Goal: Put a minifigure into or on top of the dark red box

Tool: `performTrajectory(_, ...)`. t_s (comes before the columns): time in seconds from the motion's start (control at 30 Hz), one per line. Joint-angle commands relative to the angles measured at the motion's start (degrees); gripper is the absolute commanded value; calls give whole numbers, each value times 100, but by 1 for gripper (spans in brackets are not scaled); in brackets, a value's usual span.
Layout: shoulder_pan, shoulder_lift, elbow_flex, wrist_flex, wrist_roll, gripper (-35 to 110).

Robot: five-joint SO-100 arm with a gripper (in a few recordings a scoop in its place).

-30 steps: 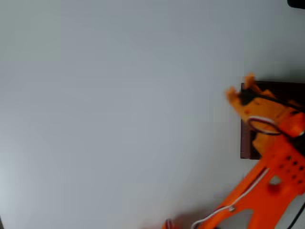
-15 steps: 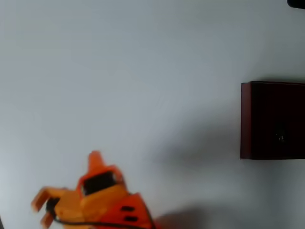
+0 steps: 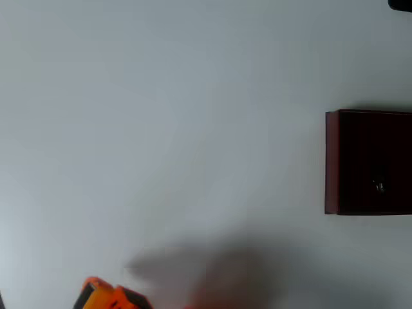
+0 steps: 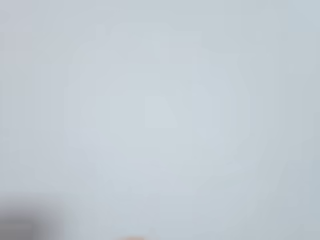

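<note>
Hand (image 3: 103, 297) barely peeks in at bottom edge overhead, orange, grip state unreadable. Minifigure (image 3: 378, 186) lies inside dark red box (image 3: 331, 161), right edge. Plain white tabletop (image 3: 167, 129), no writing.

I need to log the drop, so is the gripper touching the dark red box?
Apart. The overhead view shows wide bare table between the gripper at the bottom edge and the dark red box at the right.

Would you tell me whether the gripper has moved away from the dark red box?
Yes. The gripper swung left, away from the dark red box, to the overhead view's bottom-left edge.
</note>
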Motion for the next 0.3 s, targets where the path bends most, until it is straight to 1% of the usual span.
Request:
performTrajectory(0.0,-176,949,589,-123,26,1)
performTrajectory(0.07,62,1960,1151,-114,-35,1)
performTrajectory(0.1,141,2602,1345,105,-35,1)
performTrajectory(0.17,237,4008,1608,879,-88,2)
performTrajectory(0.2,352,4157,1644,1020,-105,3)
performTrajectory(0.27,316,3639,1529,782,-79,4)
